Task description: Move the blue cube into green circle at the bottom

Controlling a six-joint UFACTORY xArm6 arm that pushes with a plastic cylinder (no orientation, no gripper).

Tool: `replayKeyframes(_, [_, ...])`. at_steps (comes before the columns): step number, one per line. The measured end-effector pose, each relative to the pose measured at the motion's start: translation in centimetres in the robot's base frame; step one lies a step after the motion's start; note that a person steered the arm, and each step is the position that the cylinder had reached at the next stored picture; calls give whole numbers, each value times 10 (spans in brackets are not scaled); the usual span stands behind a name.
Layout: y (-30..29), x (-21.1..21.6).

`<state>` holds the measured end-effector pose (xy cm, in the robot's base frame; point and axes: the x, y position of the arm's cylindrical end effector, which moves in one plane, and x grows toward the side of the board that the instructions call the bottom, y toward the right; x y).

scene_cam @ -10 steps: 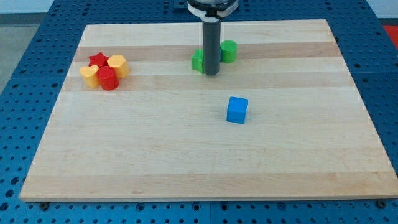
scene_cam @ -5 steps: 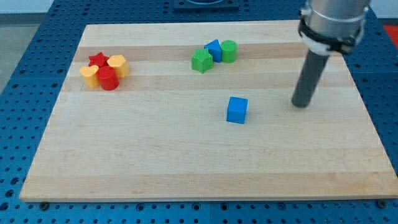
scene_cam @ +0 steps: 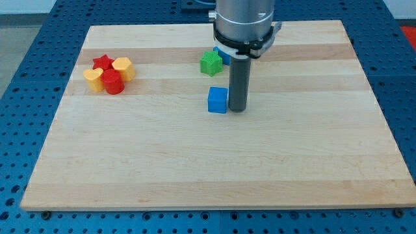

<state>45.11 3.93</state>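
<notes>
The blue cube (scene_cam: pixel 218 101) lies on the wooden board (scene_cam: pixel 195 169) a little above its middle. My tip (scene_cam: pixel 237 109) rests right against the cube's right side. Up the view from the cube sits a green star-like block (scene_cam: pixel 210 63), with a second blue block (scene_cam: pixel 220 54) behind it, partly hidden by the arm. The green cylinder seen earlier is hidden behind the arm.
At the view's upper left is a tight cluster: a red star (scene_cam: pixel 101 62), a yellow hexagonal block (scene_cam: pixel 123 67), a red cylinder (scene_cam: pixel 113 82) and a yellow block (scene_cam: pixel 93 79). The board lies on a blue perforated table (scene_cam: pixel 26 52).
My tip swung from the board's right side to the cube's right side. The blue cube has slid left and slightly up the view, closer to the green star block.
</notes>
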Motion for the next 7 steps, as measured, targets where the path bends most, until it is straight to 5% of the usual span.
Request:
replayKeyframes(2, [-29, 26])
replayKeyframes(4, [-1, -58])
replayKeyframes(5, [1, -60])
replayKeyframes(7, [-25, 2])
